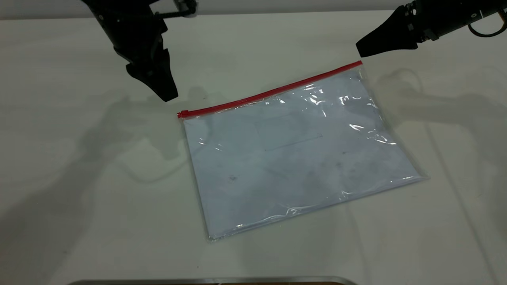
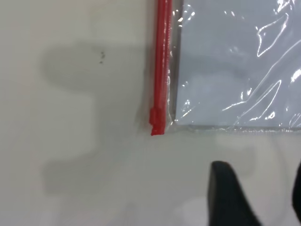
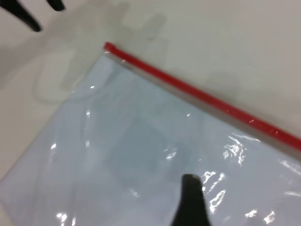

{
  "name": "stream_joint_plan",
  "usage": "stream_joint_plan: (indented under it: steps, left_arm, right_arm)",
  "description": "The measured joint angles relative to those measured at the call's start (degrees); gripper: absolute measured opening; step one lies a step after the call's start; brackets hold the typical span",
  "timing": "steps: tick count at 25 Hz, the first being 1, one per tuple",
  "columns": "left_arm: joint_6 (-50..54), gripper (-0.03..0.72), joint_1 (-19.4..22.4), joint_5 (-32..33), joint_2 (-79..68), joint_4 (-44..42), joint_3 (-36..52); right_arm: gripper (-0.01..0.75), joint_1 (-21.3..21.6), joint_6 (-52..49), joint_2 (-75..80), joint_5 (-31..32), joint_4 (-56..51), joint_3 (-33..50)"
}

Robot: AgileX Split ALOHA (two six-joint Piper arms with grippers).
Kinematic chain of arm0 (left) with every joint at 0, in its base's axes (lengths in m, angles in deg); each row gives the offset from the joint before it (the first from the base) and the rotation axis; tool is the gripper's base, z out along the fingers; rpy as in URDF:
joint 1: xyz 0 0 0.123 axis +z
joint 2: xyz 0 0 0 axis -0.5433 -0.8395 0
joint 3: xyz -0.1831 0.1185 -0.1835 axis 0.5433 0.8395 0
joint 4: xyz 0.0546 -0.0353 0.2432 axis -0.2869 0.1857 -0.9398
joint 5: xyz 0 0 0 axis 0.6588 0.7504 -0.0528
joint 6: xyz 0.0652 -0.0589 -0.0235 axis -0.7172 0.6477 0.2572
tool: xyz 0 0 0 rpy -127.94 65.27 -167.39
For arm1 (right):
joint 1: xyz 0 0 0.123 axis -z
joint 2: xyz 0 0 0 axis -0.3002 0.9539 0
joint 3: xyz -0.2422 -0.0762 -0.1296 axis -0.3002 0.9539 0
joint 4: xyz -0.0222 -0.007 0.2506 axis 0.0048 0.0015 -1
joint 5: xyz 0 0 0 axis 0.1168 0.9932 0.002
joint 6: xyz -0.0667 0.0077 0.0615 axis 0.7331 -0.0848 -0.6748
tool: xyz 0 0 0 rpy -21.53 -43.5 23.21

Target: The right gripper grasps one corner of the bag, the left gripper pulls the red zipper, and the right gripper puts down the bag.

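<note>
White bench [image 1: 79,166]: bag [image 1: 293,158], flat, light, floppy, likely slick, best pinched at the corner by right hand [image 1: 362,49], apparently pressed together; left hand [image 1: 168,95], spread, near zipper [image 1: 269,93].

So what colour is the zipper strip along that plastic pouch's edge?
Bright red; the red zipper shows best in the left wrist view.

The bag [image 1: 293,158] is showing clear, glossy plastic over pale white sheets, with bright white glare streaks and a few small dark smudges, plus a faint rectangular outline near its middle. The red zipper [image 1: 269,93] is running bright red along the bag's far edge, its slider tab [image 2: 156,123] the same red. The left tool [image 1: 166,93] and right tool [image 1: 362,47] are showing plain black. The surface [image 1: 79,178] around the bag is showing off-white with soft grey shadows.
</note>
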Motion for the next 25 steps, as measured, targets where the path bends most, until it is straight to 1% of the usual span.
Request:
stream_joint_plan:
  steps: [2,3,6,10,13,19,22,25]
  left_arm:
    - [2.05,0.486,0.0,0.05,1.74,-0.7,0.0]
    - [3.87,0.512,0.0,0.42,2.97,-1.53,-0.18]
    - [9.37,0.54,0.0,2.61,7.56,-4.69,-1.34]
    - [16.11,0.544,0.0,7.64,15.82,-9.97,-2.9]
    - [20.8,0.545,0.0,10.69,22.86,-13.09,-3.36]
    - [32.33,0.546,0.0,16.36,37.45,-15.49,-3.39]
    - [36.46,0.546,0.0,19.14,43.74,-17.05,-3.39]
    - [37.59,0.546,0.0,22.77,48.94,-17.66,-3.39]
  right_arm:
    - [0.69,0.0,-1.26,-1.96,-1.67,0.87,0.0]
    - [0.695,0.0,-2.07,-3.55,-2.42,2.0,0.0]
    - [0.691,0.04,-5.65,-10.1,-3.32,6.28,0.0]
    - [0.667,0.11,-14.02,-21.82,-3.31,12.68,0.0]
    - [0.658,0.11,-20.03,-31.51,-4.75,16.56,0.0]
    - [0.642,0.11,-32.27,-49.41,-5.99,19.62,0.05]
    - [0.617,0.11,-37.73,-56.17,-4.41,20.21,0.1]
    - [0.571,0.11,-41.46,-61.53,0.09,21.05,0.1]
